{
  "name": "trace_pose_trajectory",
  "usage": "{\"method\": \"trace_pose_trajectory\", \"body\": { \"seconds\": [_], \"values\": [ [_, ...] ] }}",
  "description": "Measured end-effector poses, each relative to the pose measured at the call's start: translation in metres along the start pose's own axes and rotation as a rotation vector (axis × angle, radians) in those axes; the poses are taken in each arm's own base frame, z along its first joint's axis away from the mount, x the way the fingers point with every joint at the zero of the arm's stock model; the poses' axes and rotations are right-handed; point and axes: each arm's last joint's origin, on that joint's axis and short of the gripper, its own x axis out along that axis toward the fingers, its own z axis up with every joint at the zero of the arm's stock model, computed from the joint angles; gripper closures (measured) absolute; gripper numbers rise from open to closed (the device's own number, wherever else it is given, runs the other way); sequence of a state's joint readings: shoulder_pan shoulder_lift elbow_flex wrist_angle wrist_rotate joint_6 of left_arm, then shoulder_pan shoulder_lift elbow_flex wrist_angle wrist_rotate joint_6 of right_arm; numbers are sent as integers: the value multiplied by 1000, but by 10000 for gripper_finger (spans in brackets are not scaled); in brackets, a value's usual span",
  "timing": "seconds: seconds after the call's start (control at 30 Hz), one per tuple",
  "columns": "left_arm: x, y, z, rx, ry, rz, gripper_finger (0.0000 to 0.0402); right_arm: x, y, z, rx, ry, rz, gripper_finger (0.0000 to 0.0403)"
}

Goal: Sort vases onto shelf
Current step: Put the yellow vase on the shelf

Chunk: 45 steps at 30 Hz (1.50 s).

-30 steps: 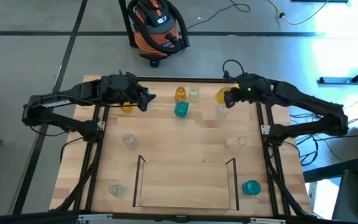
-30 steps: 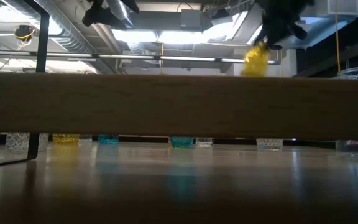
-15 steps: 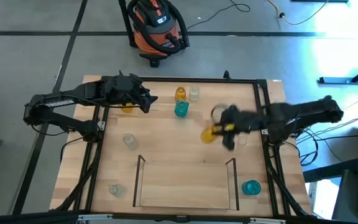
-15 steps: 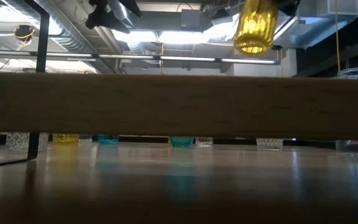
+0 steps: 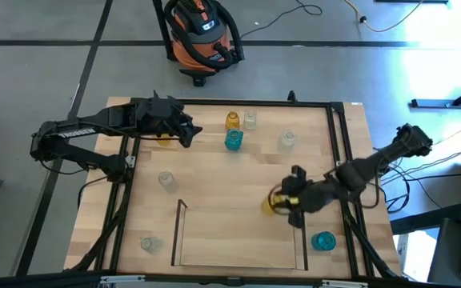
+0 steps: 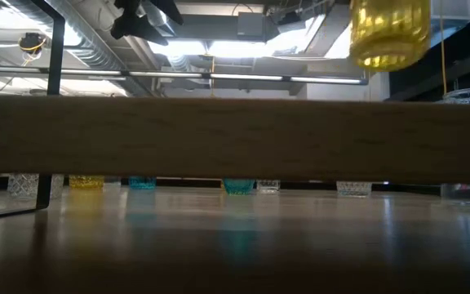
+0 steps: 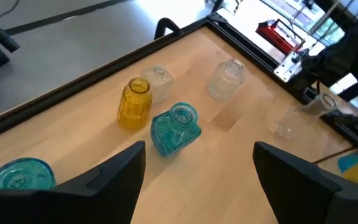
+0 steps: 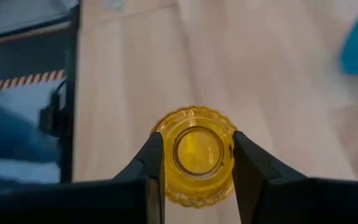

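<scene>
The right claw (image 5: 282, 202) was clamped on an amber-yellow vase (image 5: 272, 203), its two fingers (image 8: 153, 163) pressed against opposite sides of the ribbed rim, as the right wrist view showed from straight above. In the high view it hung over the right rail of the shelf (image 5: 179, 232), near that rail's far end, and the low view showed the vase lifted well clear of the surface (image 5: 214, 172). The left claw (image 5: 186, 130) waited at the far left of the surface with its fingers spread and nothing between them. Ahead of it stood a teal vase (image 5: 234, 140), a small amber vase (image 5: 232, 121) and a clear vase (image 5: 250, 120) close together. Another teal vase (image 5: 323, 241) sat just outside the shelf's right rail.
</scene>
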<state>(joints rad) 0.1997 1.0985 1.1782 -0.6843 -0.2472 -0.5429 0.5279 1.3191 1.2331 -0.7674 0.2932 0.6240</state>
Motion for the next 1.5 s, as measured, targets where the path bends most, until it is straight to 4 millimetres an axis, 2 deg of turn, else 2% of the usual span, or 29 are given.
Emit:
{"method": "trace_pose_trajectory", "body": {
  "seconds": [0.17, 0.33, 0.47, 0.7, 0.97, 1.1, 1.27, 1.5],
  "values": [
    [0, 0, -3, 17, 38, -19, 113, 23, 14, 10, -38, -41, 51, 310],
    [-1, -1, -5, 57, 67, -38, 113, 46, 30, 31, -179, 12, 60, 310],
    [-2, -4, -7, 115, 71, -50, 113, 73, 42, 42, -296, 48, 32, 310],
    [-3, -6, -12, 176, 101, -52, 113, 114, 46, 38, -320, 127, 20, 310],
    [-6, -5, -13, 202, 103, -50, 113, 122, 47, 41, -309, 93, 54, 310],
    [-6, -5, -13, 208, 102, -48, 113, 124, 42, 44, -380, 95, 75, 310],
    [-6, -5, -12, 209, 100, -47, 113, 128, 29, 58, -466, 54, 128, 310],
    [-6, -5, -12, 209, 100, -45, 113, 142, 11, 68, -554, 52, 175, 310]
  ]
}}
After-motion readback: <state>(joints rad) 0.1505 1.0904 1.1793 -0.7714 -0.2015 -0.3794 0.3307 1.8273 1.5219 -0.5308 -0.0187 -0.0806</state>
